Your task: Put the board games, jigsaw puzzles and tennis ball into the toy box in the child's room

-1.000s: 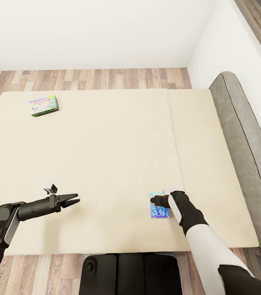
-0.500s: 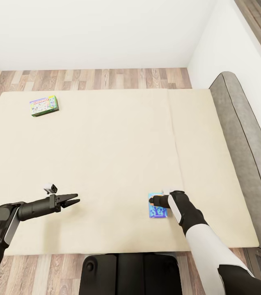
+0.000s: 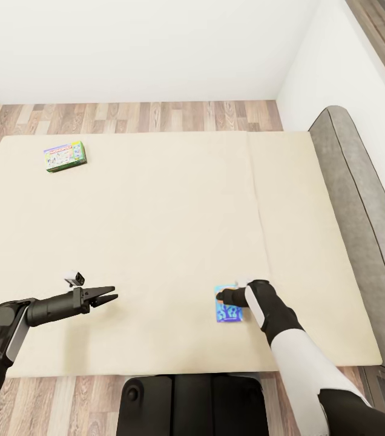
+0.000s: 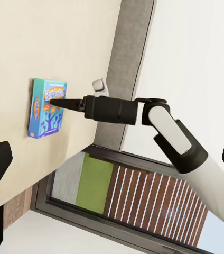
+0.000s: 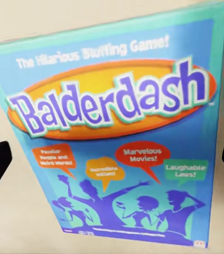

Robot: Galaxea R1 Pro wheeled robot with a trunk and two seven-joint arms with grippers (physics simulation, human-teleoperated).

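Flat blue Balderdash game box [image 5: 112,132]: orange oval logo, purple lettering and silhouettes, teal border. Flat green-bordered game box [image 3: 65,156]: red logo, pale face. Cream mattress [image 3: 156,242], grey padded headboard [image 3: 362,230], brown wood-plank floor [image 3: 138,116], white walls [image 3: 144,48].

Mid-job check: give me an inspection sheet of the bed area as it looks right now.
Surface: cream bed, two mattress sections, grey headboard on the right.
Job's things: blue Balderdash box flat near the bed's near edge; green-bordered game box flat at the far left corner.
Clutter: nothing seen.
Grippers: right gripper low over the blue box, jaws open; left gripper over bare mattress, jaws open, empty.
Cables: nothing seen.
Surroundings: white walls, wood-plank floor, slatted shutters.
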